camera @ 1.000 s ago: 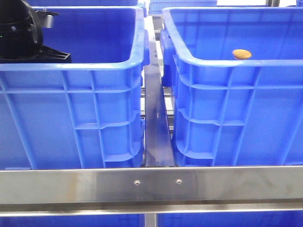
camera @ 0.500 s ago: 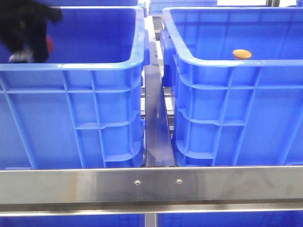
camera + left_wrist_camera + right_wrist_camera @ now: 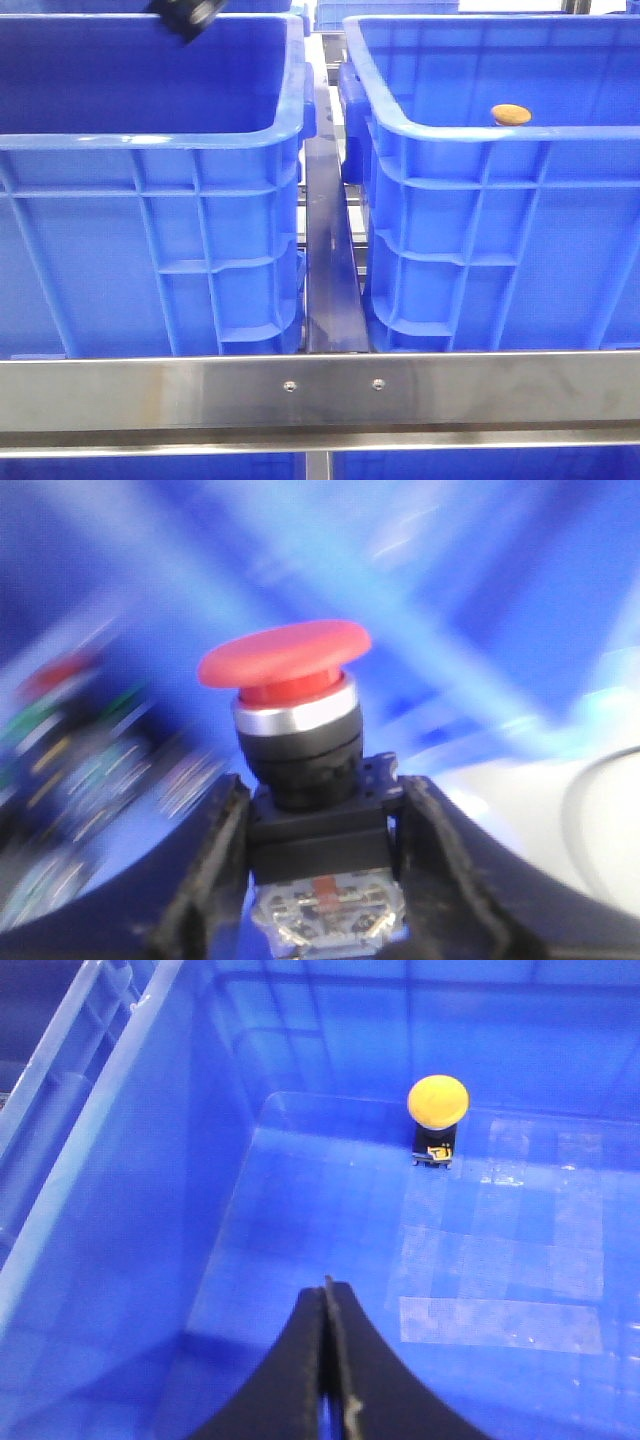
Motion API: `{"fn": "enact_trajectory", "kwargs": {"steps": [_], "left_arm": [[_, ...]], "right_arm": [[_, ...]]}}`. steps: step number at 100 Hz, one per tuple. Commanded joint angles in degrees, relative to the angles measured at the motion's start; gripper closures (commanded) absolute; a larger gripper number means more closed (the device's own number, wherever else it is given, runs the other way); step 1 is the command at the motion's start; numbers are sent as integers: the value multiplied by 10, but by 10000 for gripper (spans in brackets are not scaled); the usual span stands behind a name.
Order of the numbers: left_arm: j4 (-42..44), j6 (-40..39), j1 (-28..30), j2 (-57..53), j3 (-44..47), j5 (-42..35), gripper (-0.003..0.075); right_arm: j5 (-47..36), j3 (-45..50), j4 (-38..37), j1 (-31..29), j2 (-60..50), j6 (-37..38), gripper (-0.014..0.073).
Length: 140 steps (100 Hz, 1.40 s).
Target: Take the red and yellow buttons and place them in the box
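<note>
My left gripper [image 3: 322,825] is shut on the black body of the red button [image 3: 285,658], a push button with a wide red domed cap and a silver collar. In the front view only a black part of my left arm [image 3: 185,12] shows, at the top edge above the left blue crate [image 3: 150,250]. The yellow button [image 3: 511,114] stands on the floor of the right blue box [image 3: 500,250]; it also shows in the right wrist view [image 3: 438,1100]. My right gripper [image 3: 327,1292] is shut and empty, above the box floor, apart from the yellow button.
The two blue crates stand side by side with a narrow metal rail [image 3: 328,260] between them. A steel bar [image 3: 320,390] runs across the front. The left wrist view is motion-blurred, with several blurred coloured parts [image 3: 60,770] behind the gripper.
My left arm has risen out of the left crate with the red button and moved up and to the right, almost out of the front view. The yellow button has not moved.
</note>
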Motion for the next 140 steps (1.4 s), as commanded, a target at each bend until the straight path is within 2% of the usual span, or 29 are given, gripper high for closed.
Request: {"fn": "enact_trajectory", "kwargs": {"steps": [1, 8, 15, 22, 29, 30, 31, 34, 41, 46, 64, 87, 109, 134, 140], "left_arm": [[-69, 41, -12, -24, -17, -11, 659], [-72, 61, -28, -24, -17, -11, 659], [-72, 72, -49, -24, -17, -11, 659], [-72, 87, -71, -24, -17, -11, 659], [-72, 95, -89, -24, -17, -13, 659], [-72, 97, -92, -22, -17, -13, 659], [-72, 97, -93, -23, -17, -13, 659], [-72, 98, -98, -23, -17, -14, 659], [-72, 98, -105, -18, -17, -14, 659], [-71, 98, -109, -13, -17, -14, 659], [-71, 98, -109, 4, -17, -13, 659], [-72, 98, -109, 8, -17, -10, 659], [-72, 98, -109, 8, -17, 5, 659], [-72, 98, -109, 8, -17, 5, 659], [-72, 98, -109, 8, -17, 5, 659]], "right_arm": [[-23, -15, 29, 1, -10, -2, 647], [-12, -17, 42, 1, -10, -2, 619], [-1, -18, 57, 1, -10, -2, 545], [12, -18, 76, 1, -10, -2, 415], [26, -18, 107, 1, -10, -2, 237], [27, -18, 113, 1, -10, -2, 181], [29, -19, 117, 1, -10, -2, 181], [39, -22, 129, 1, -9, -2, 95], [66, -33, 162, 1, -5, -2, -31], [94, -47, 185, 1, 0, -2, -70], [179, -86, 307, 2, 39, -3, -70], [201, -90, 427, 45, 100, -52, -70], [185, -90, 463, 100, 158, -63, -70], [196, -90, 467, 110, 175, -77, -70], [196, -90, 467, 110, 175, -78, -48]]}}
